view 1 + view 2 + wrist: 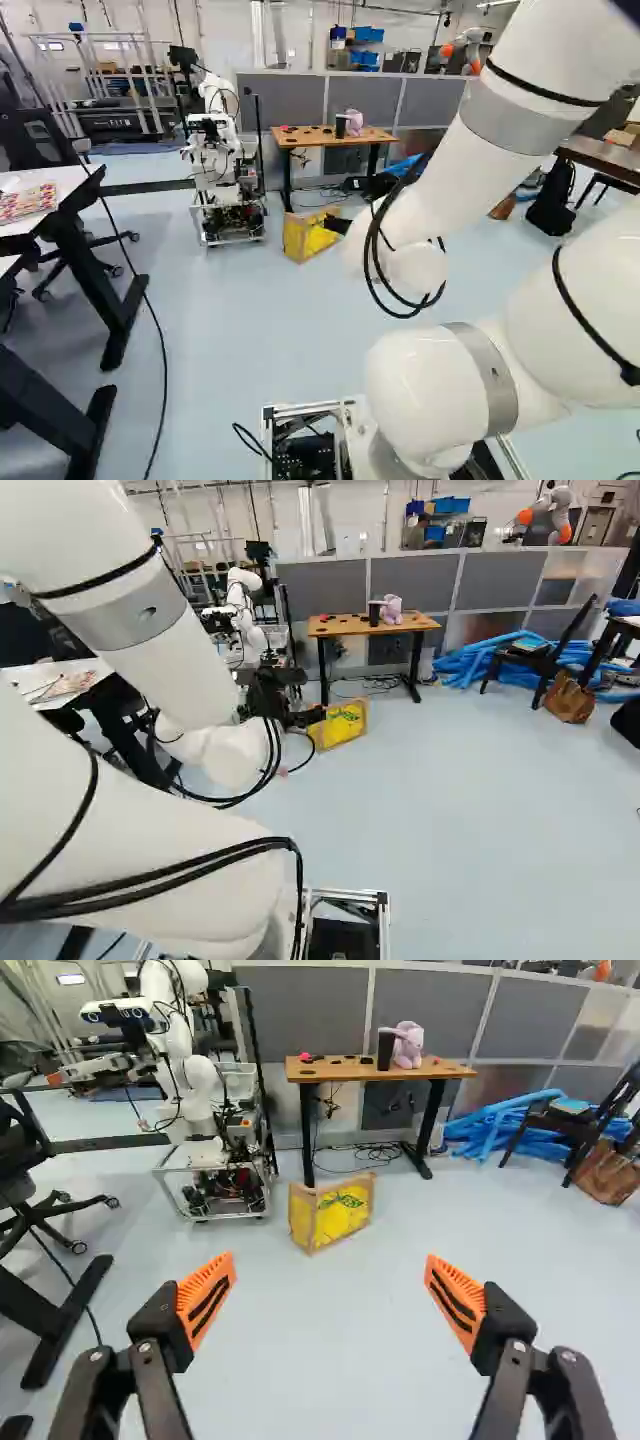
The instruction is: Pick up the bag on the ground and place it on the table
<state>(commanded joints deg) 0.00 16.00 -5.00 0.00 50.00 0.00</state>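
1. As the left base view shows, the yellow bag (300, 238) stands on the floor (270, 310).
2. Right base view: table (348, 629) just beyond; driving too far could topple the bag.
3. Wrist view: open, empty gripper (330, 1263), bag well ahead; closing early would miss.

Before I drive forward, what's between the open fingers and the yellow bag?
Only bare floor: the wrist view shows nothing on the stretch from the fingers to the yellow bag.

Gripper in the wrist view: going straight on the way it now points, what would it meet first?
Probably the yellow bag, standing on the floor ahead of the open gripper; depth is unclear, so it might touch the floor first.
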